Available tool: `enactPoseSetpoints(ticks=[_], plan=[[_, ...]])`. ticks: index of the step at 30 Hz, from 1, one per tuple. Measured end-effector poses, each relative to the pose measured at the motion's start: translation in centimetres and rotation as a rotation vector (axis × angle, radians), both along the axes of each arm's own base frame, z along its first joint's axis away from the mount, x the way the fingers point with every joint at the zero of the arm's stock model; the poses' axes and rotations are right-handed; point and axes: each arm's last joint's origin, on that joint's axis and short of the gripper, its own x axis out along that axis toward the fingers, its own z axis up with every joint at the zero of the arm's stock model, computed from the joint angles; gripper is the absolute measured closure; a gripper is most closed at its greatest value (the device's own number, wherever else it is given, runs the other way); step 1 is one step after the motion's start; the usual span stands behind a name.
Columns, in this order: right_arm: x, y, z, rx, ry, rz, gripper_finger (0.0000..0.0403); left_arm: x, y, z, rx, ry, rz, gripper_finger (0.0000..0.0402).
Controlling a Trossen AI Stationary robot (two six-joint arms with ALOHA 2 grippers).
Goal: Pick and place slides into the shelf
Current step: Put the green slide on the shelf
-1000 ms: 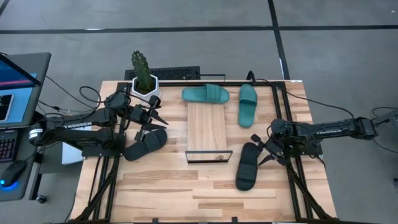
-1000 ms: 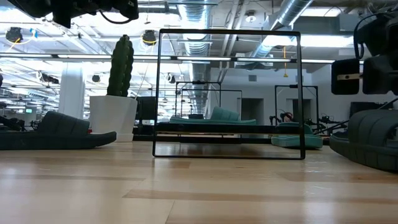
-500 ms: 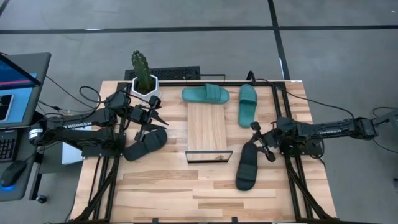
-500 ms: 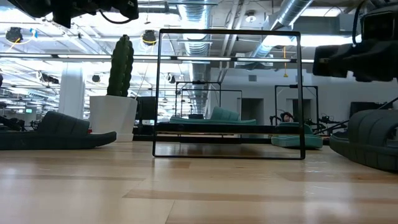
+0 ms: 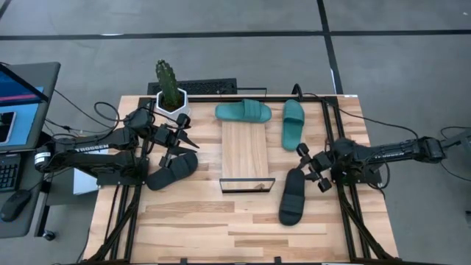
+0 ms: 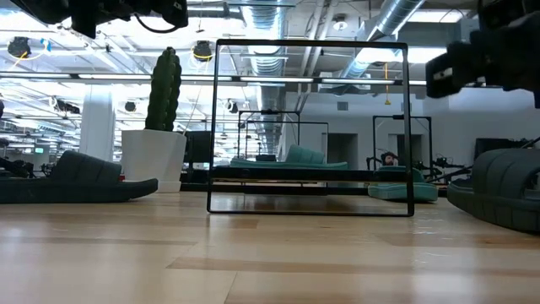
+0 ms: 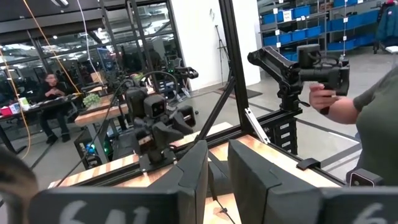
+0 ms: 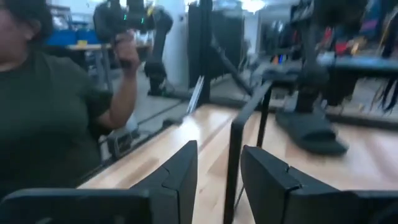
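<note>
The shelf [image 5: 244,151] is a light-wood plank with a black wire frame [image 6: 310,127] in the table's middle. One teal slide [image 5: 243,112] lies crosswise at its far end. A second teal slide [image 5: 293,124] lies on the table to its right. A black slide [image 5: 171,169] lies left of the shelf, another [image 5: 293,195] to its right. My left gripper [image 5: 190,135] hovers above the left black slide, fingers a little apart and empty. My right gripper [image 5: 307,168] is open and empty, well above the right black slide's far end, pointing toward the shelf.
A cactus in a white pot [image 5: 171,92] stands at the far left, close behind my left gripper. A keyboard [image 5: 202,88] lies at the far edge. A person [image 8: 43,112] holding control handles shows beyond the table. Bare tabletop [image 5: 221,228] lies along the near side.
My right gripper has risen off the right black slide's far end and turned from slanting down at the slide to pointing level toward the shelf. The slide has stayed in place. My left arm has kept still.
</note>
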Motion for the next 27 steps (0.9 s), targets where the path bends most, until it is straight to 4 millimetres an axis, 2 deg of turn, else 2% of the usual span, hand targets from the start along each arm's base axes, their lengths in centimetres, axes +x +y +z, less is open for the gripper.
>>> enactPoseSetpoints(ticks=[4,11,19,27], plan=[[0.0,-0.2,0.9,0.035,-0.081,-0.059,0.029,0.0,0.0,0.0,0.0,0.0,0.0,0.0346],[0.2,-0.9,1.0,0.056,-0.086,-0.25,0.029,0.0,0.0,-0.1,-0.001,0.009,0.0,0.0346],[0.8,-2.9,1.8,0.046,0.05,-0.567,0.029,0.0,0.0,-0.3,0.0,0.023,0.001,0.0346],[1.4,-5.8,4.6,0.06,0.2,-0.809,0.029,0.0,0.0,-0.3,0.005,0.021,0.001,0.0346]])
